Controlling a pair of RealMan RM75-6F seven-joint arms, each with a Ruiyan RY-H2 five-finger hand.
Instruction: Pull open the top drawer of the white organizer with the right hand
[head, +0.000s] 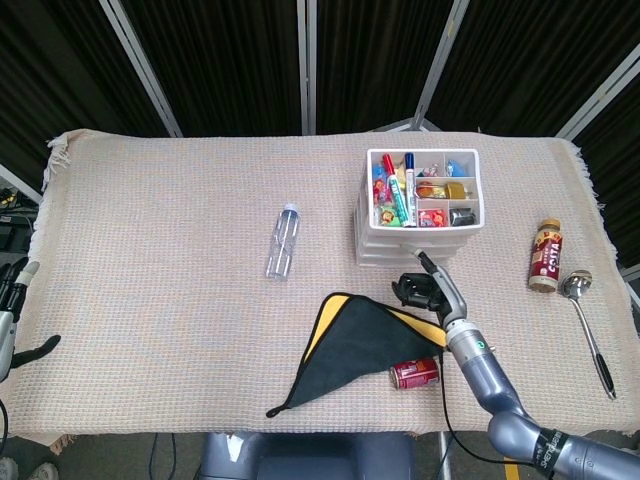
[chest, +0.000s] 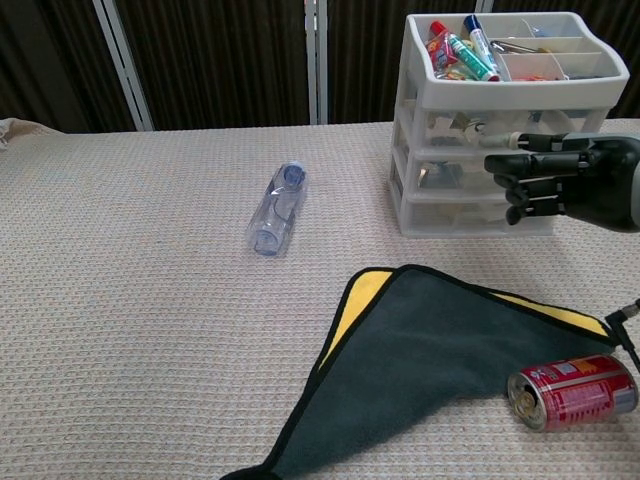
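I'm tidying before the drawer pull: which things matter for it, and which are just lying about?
For the job:
white organizer, top drawer shut
right hand, fingers curled in front of the drawers

Lying about:
clear bottle
dark cloth
red can
brown bottle
spoon

One organizer (head: 420, 205), two bottles (head: 283, 241) (head: 545, 255), one can (head: 414, 374), one cloth (head: 350, 345), one spoon (head: 588, 325).

White three-drawer organizer (head: 417, 222), drawers closed, pens in its open top tray
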